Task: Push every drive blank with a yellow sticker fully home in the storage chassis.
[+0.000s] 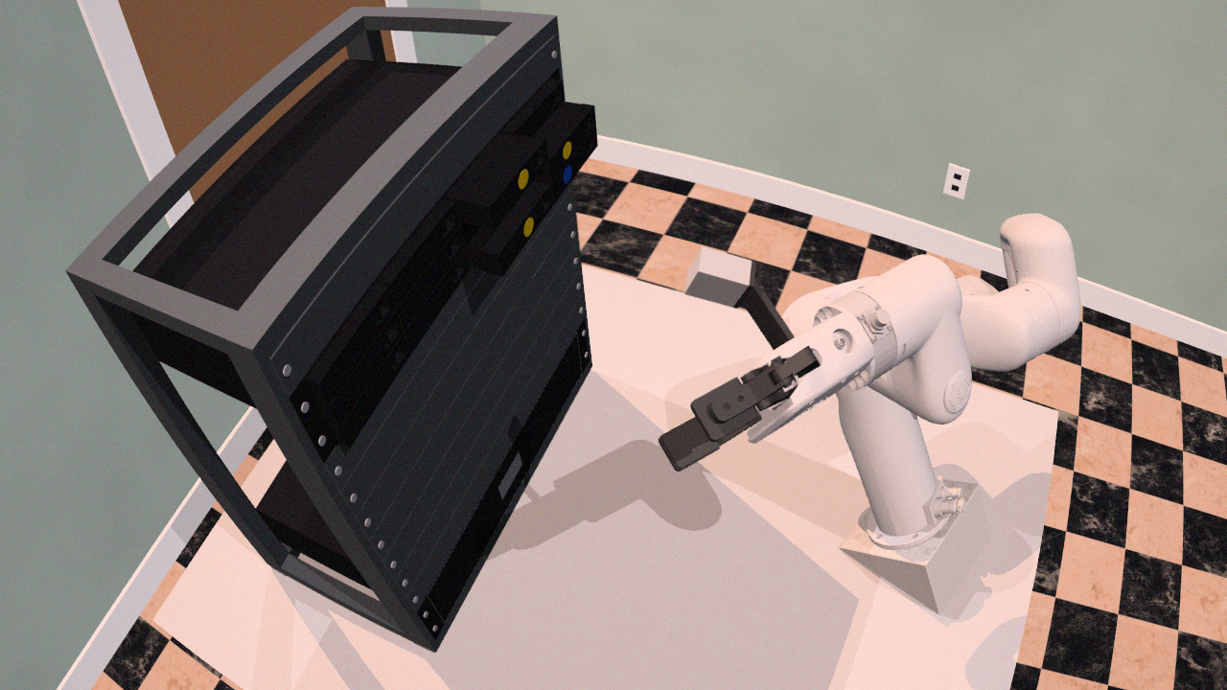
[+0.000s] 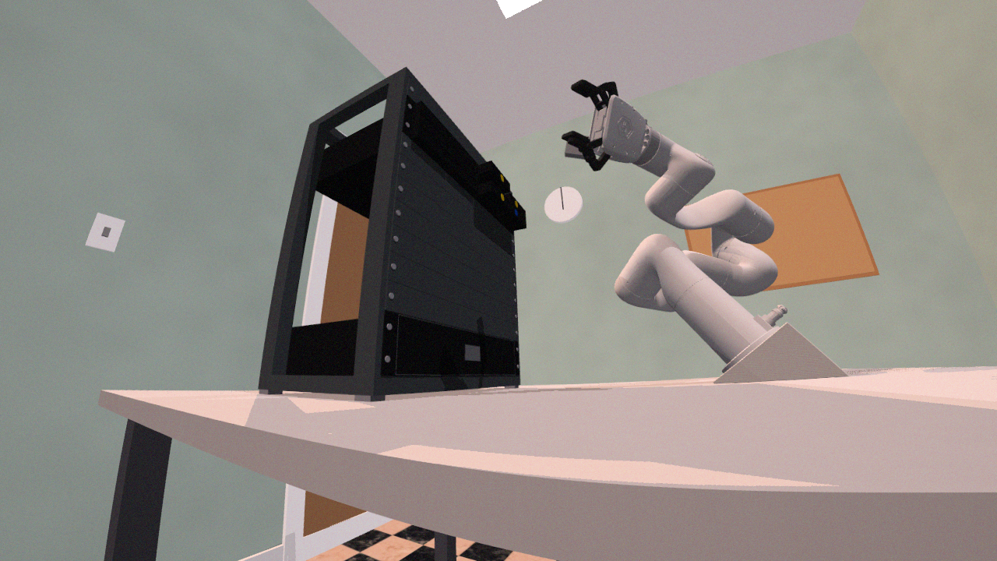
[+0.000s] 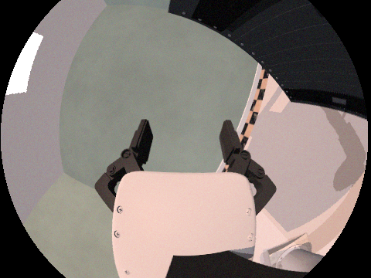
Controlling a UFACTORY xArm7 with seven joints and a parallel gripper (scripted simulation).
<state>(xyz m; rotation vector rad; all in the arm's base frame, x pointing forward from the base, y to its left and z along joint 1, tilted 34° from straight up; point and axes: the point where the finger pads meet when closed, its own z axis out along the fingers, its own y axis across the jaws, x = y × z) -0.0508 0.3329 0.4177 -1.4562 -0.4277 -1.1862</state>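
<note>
The tall dark metal rack [image 1: 257, 347] stands at one end of the pale bench [image 1: 600, 583], and its front faces the white arm's wedge-shaped base [image 1: 931, 587] at the opposite end. High on this front, at the side near the far edge of the bench, four black drive blanks stand out. Three of them carry a yellow round sticker [image 1: 523, 178], [image 1: 566, 149], [image 1: 528, 226], and one carries a blue round sticker [image 1: 567, 173], which must stay as it is. The black two-finger claw [image 2: 584, 125] is wide open and holds nothing. It hangs in the air, well apart from the rack, at about the height of the blanks. Probably it is held there for the approach, because the blanks need only a straight push, not a grip. No blank seems to be pushed home yet.
</note>
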